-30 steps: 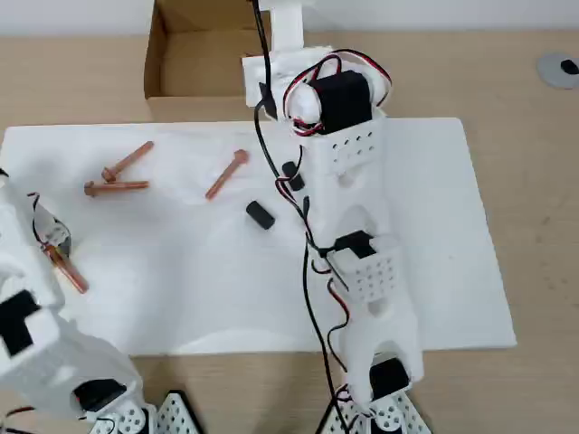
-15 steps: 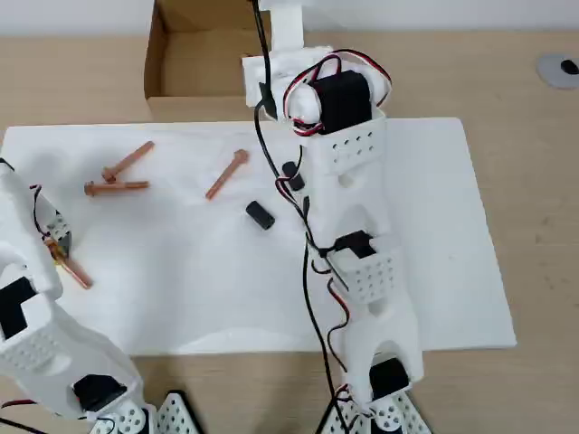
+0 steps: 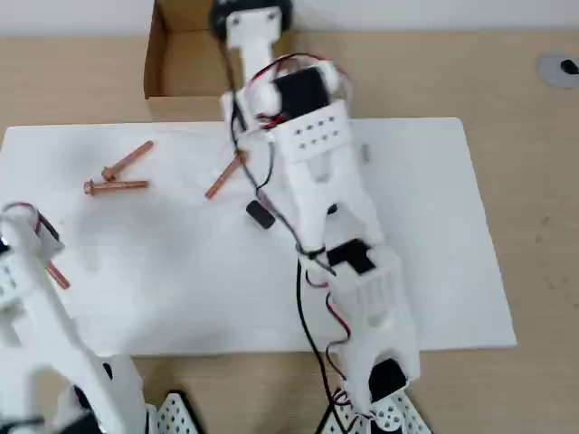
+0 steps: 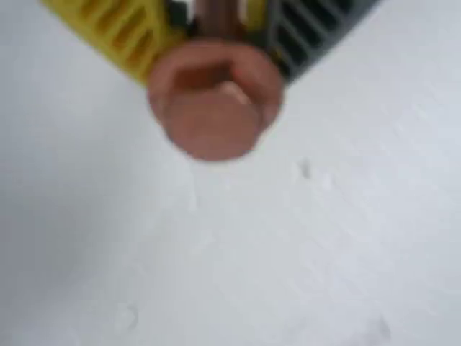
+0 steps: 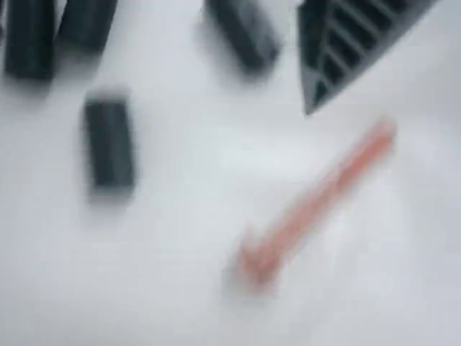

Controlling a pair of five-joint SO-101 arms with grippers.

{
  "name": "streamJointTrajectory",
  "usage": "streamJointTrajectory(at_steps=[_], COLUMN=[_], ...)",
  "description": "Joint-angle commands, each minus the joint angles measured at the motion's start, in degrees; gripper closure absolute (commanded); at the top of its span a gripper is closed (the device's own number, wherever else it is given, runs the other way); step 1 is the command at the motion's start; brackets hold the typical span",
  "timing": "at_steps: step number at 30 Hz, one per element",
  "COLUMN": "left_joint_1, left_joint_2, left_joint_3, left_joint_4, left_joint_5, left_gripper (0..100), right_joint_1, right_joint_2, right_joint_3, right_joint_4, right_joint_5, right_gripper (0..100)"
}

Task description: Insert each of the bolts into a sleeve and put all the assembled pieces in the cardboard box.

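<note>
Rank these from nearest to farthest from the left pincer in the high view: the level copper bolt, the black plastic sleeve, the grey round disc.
From the left pincer, which grips a second copper bolt:
1. Level copper bolt, on the left.
2. Black plastic sleeve, near the centre.
3. Grey round disc, far right.

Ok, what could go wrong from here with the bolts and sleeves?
The left claw grips the held bolt by its shank, head hanging free; it might slip or twist. The right arm hangs over a loose bolt and a sleeve, so it could knock them aside.
</note>
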Motion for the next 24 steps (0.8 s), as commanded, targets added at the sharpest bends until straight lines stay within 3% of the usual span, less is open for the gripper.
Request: streamJointTrajectory(at_steps=[1,6,9,14,16,19,24], left_joint_1=[0.44,0.79,1.41,2.37,2.37,2.37,2.37], left_joint_2=[-6.2,-6.2,-6.37,-6.64,-6.64,-6.64,-6.64], left_joint_3=[1.76,2.02,2.02,2.11,2.11,2.11,2.11], left_joint_4=[-1.14,-1.05,-1.05,-0.79,-0.79,-0.79,1.14], left_joint_5=[-0.26,1.85,3.25,3.43,4.31,4.57,4.57], left_gripper=[99,99,99,99,99,99,99], right_joint_1=[-1.63,2.59,3.21,0.04,-0.75,-0.31,0.04], right_joint_2=[-9.71,-11.03,-11.12,-10.07,-9.1,-7.25,-2.15], right_joint_3=[19.12,24.84,24.92,25.8,24.66,23.34,24.04], right_joint_4=[0.79,0.79,0.79,0.62,-0.79,-4.22,-3.16], right_joint_5=[0.7,10.29,16.26,39.38,44.04,42.73,33.67], right_gripper=[66.6,67.8,74.6,78.2,78.2,78.2,78.2])
